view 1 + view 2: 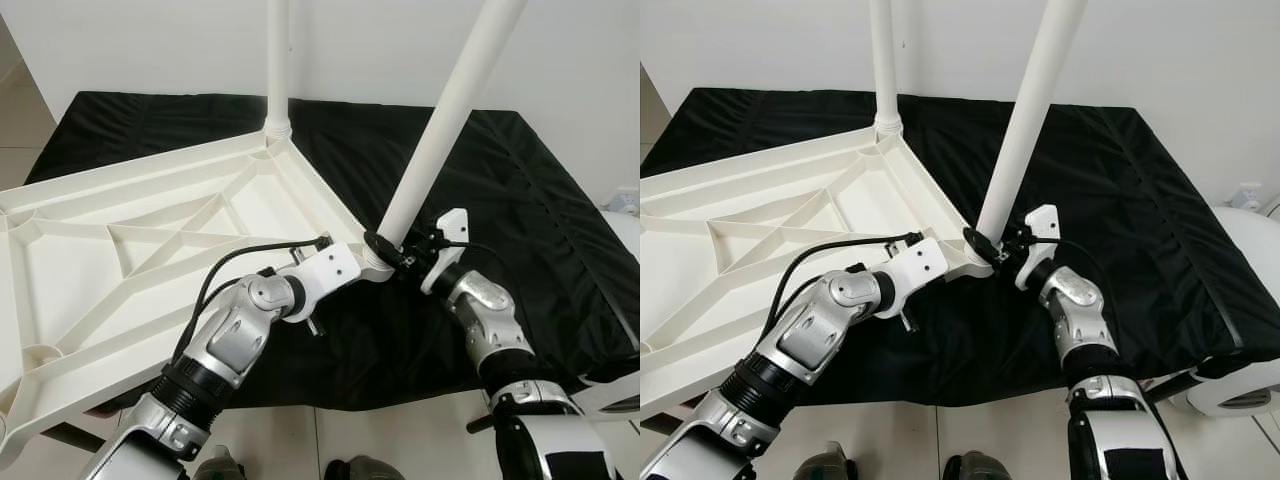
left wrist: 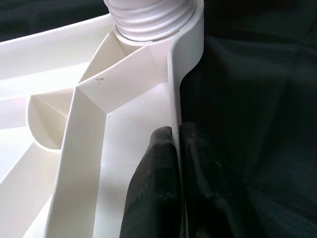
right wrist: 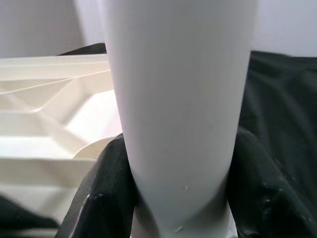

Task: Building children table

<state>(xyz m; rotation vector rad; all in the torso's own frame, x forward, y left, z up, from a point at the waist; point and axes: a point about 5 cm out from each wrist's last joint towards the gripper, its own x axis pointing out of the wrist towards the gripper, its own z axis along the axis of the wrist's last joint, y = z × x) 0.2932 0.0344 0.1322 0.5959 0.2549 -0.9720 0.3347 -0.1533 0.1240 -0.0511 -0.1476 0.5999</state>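
Observation:
A white plastic table top (image 1: 150, 230) lies upside down on a black cloth, its ribbed underside up. One white leg (image 1: 278, 70) stands in the far corner socket. A second white leg (image 1: 440, 125) leans in the near right corner socket. My right gripper (image 1: 392, 253) is shut on this leg's base; in the right wrist view its black fingers (image 3: 106, 193) sit on both sides of the leg (image 3: 178, 109). My left gripper (image 2: 177, 148) is shut on the table top's edge wall (image 2: 173, 89) just beside that corner, with the screwed-in leg end (image 2: 148, 20) ahead.
The black cloth (image 1: 520, 190) covers a low surface up to the white wall. A white rounded object (image 1: 1240, 390) sits at the right edge. Tiled floor shows below, with my feet (image 1: 345, 468) at the bottom edge.

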